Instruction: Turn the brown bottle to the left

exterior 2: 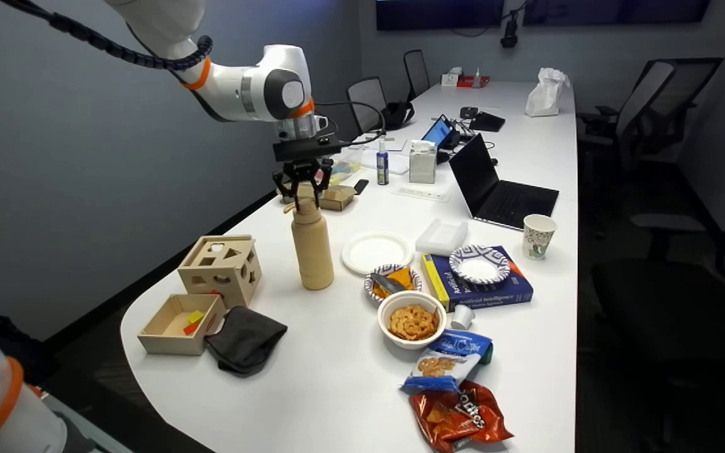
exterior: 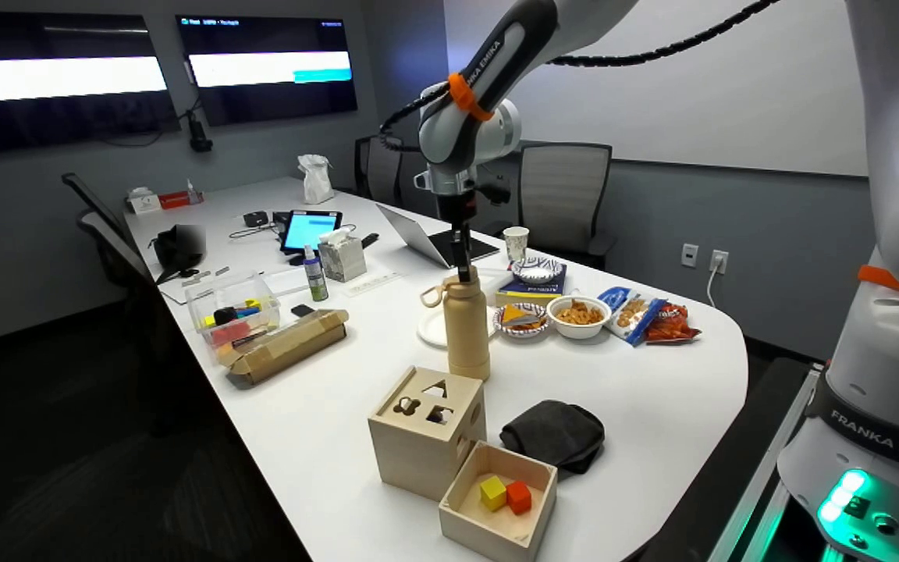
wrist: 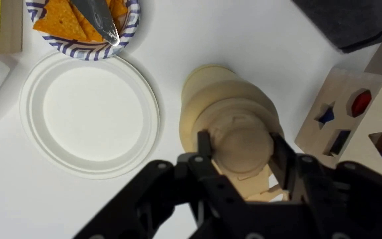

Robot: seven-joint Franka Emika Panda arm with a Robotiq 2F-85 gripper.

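Note:
The tan-brown bottle (exterior: 467, 332) stands upright on the white table, and it shows in both exterior views (exterior 2: 313, 251). Its carry loop (exterior: 432, 295) sticks out to the left in an exterior view. My gripper (exterior 2: 307, 206) points straight down over the bottle, with its fingertips at the cap. In the wrist view, the two black fingers (wrist: 240, 141) press on opposite sides of the round cap (wrist: 244, 149). The bottle's body (wrist: 196, 81) shows beyond the cap there, and part of the loop lies behind the fingers.
A wooden shape-sorter box (exterior: 426, 433) and an open wooden tray (exterior: 500, 499) with blocks stand near the bottle. A dark cloth (exterior 2: 246, 340) lies beside them. A white plate (wrist: 91, 114), a chip bowl (exterior 2: 394, 283), a pretzel bowl (exterior 2: 411, 319) and a book (exterior 2: 479, 283) are on the bottle's other side.

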